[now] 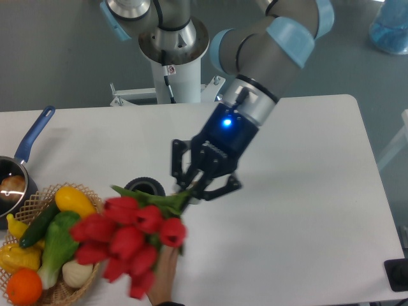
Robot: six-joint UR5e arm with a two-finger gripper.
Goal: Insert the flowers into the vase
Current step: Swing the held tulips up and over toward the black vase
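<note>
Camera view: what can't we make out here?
- Vase: only the rim shows; the flowers cover its body.
- Stem ends: hidden inside the claw.
- Flowers: motion-blurred, count unclear.
- Saucepan: cut by the left edge.
- Basket: cut by the bottom edge.

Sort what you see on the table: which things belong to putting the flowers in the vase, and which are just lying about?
Job: flowers, vase, gripper.
Lying about: wicker basket of toy vegetables, saucepan.
</note>
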